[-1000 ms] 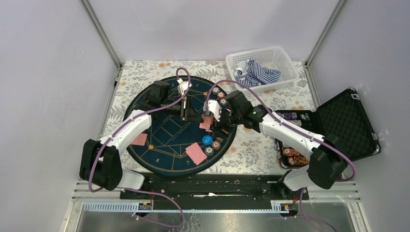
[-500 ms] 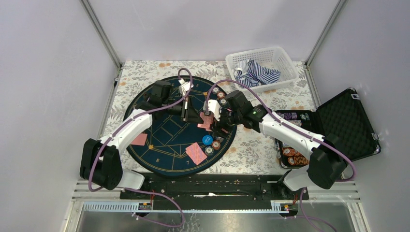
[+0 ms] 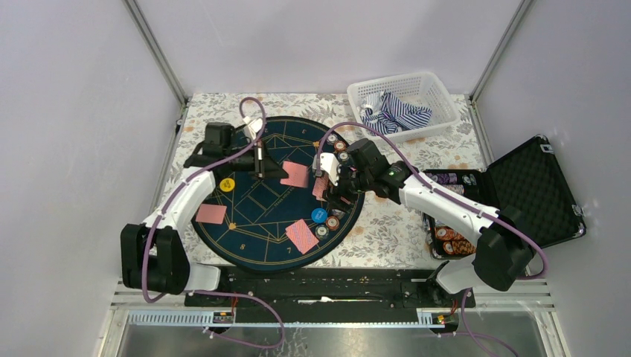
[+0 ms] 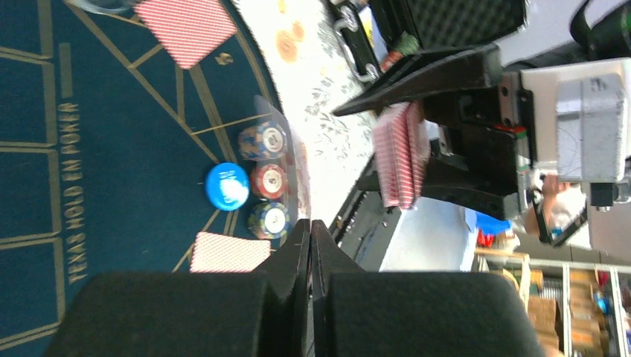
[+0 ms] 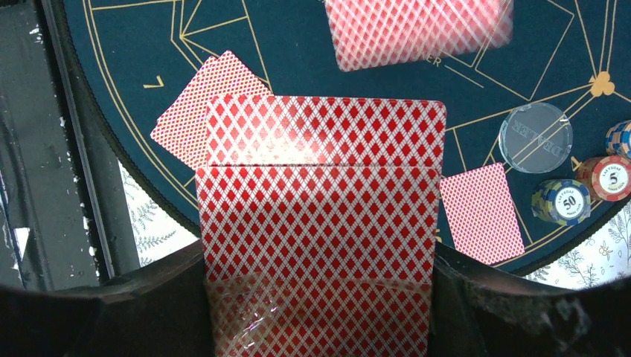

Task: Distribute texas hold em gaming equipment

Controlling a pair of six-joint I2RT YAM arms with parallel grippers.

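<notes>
Mid-deal on the poker mat [image 3: 257, 216]: a dealt card [image 3: 210, 213] lies at left, the left end effector [image 3: 280, 172] is pinched shut on a single card [image 3: 296, 175] near the centre, and the right end effector [image 5: 320, 320] holds the deck [image 5: 320, 223], with several seats apparently unserved.

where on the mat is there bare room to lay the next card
Bare felt on the mat: the near-left arc between the left card and the near card, and the far arc between the left gripper and the far chips. Crowded: the right rim, with the blue disc, near chips and the right gripper holding the deck.
</notes>
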